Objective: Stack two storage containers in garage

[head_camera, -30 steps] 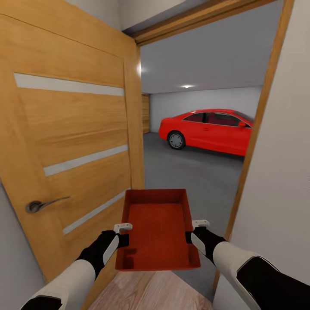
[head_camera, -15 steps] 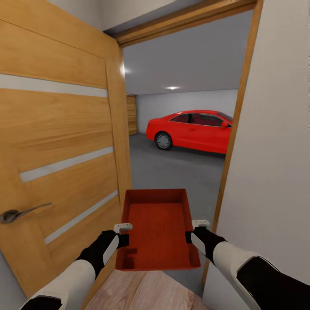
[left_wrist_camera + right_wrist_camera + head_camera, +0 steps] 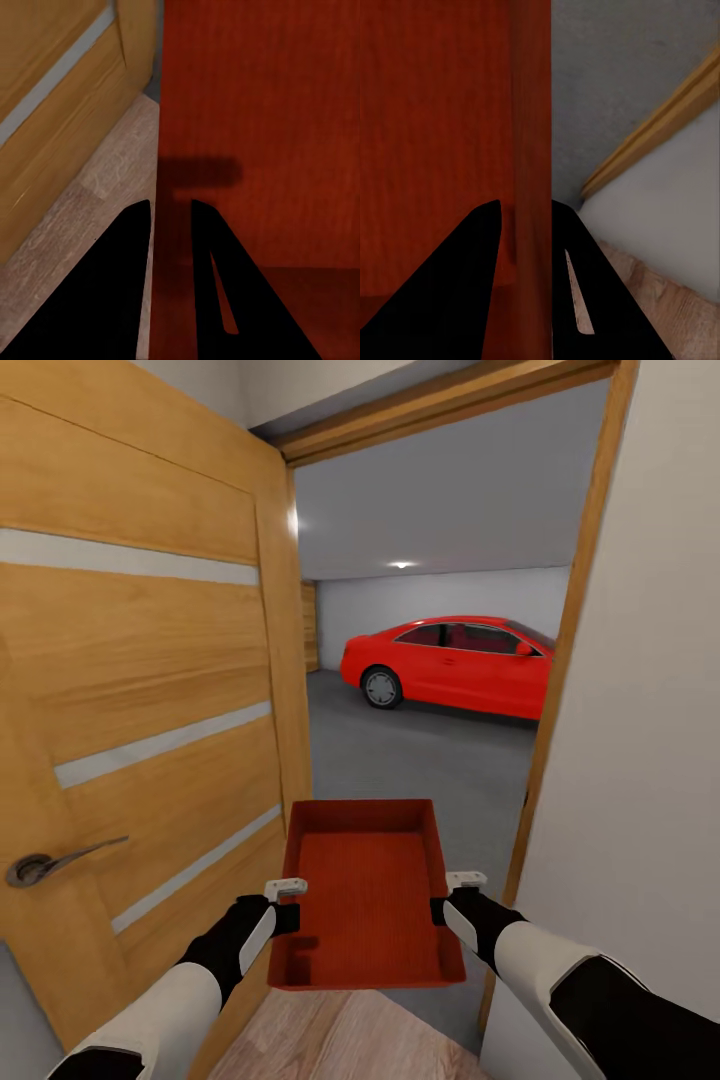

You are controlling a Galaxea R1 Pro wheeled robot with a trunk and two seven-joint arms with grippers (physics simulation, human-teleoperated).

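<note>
I carry one red-orange storage container (image 3: 365, 890) level in front of me, at a doorway that opens onto the garage. My left gripper (image 3: 284, 905) is shut on its left wall and my right gripper (image 3: 450, 900) is shut on its right wall. In the left wrist view the black fingers (image 3: 206, 225) straddle the container wall (image 3: 171, 225), one inside, one outside. In the right wrist view the fingers (image 3: 487, 225) clamp the other wall (image 3: 531, 187) the same way. Beyond the threshold lies the dark grey garage floor (image 3: 420, 760).
An open wooden door (image 3: 140, 710) with a metal handle (image 3: 60, 858) stands close on my left. The door frame post (image 3: 560, 660) and a pale wall (image 3: 650, 710) are close on my right. A red car (image 3: 450, 665) is parked at the far side. Light wood planks (image 3: 340, 1040) are underfoot.
The view has shifted: the door now takes up more of the left side, and over the last half second the frame post slid slightly right. The container and both grippers stay as they were.
</note>
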